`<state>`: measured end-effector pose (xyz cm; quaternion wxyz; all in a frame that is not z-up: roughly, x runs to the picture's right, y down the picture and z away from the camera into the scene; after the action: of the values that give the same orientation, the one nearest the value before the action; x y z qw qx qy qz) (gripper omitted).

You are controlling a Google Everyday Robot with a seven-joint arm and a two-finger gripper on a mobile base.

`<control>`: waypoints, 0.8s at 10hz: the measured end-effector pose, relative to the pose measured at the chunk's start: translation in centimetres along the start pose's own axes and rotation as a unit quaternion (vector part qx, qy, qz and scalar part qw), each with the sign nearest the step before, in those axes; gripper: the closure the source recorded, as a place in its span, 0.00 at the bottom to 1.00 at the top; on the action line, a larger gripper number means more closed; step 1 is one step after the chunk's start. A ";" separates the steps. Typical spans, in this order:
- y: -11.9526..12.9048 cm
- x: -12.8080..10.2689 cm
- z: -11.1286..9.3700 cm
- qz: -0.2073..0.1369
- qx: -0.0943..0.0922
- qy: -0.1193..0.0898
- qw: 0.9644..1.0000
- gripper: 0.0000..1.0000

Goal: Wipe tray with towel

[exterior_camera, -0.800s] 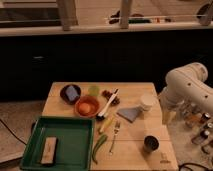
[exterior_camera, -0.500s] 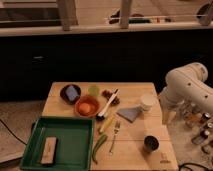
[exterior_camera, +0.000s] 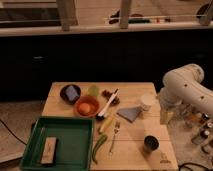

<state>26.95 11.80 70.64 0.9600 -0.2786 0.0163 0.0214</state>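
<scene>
**Tray at front-left corner, towel mid-desk**

The tray (exterior_camera: 70, 142) fills the desk's (exterior_camera: 131, 152) front-left corner and holds a wooden block (exterior_camera: 48, 150). The towel (exterior_camera: 129, 114) lies between fork (exterior_camera: 115, 134) and white cup (exterior_camera: 146, 101). The gripper (exterior_camera: 165, 117) hangs at the right edge; I cannot tell whether it is open or closed.

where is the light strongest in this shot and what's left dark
Camera view: warm light falls on the light wooden table and the large rectangular green plastic tray; the background behind is nearly black; the small grey-blue cloth towel shows little shadow; the gripper hangs beside the table's right edge, dimly lit.
</scene>
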 end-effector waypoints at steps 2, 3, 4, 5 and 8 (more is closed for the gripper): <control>-0.2 -0.6 0.9 -0.004 0.000 -0.001 1.000 0.20; -0.3 -0.7 0.9 -0.005 0.000 -0.002 1.000 0.20; -0.2 -0.8 1.1 -0.004 -0.001 -0.003 1.000 0.20; -0.2 -1.3 1.8 -0.003 0.000 -0.006 1.000 0.20; -0.2 -2.7 4.5 -0.004 0.000 -0.012 1.000 0.20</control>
<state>24.38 13.91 74.63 0.9602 -0.2784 0.0036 0.0208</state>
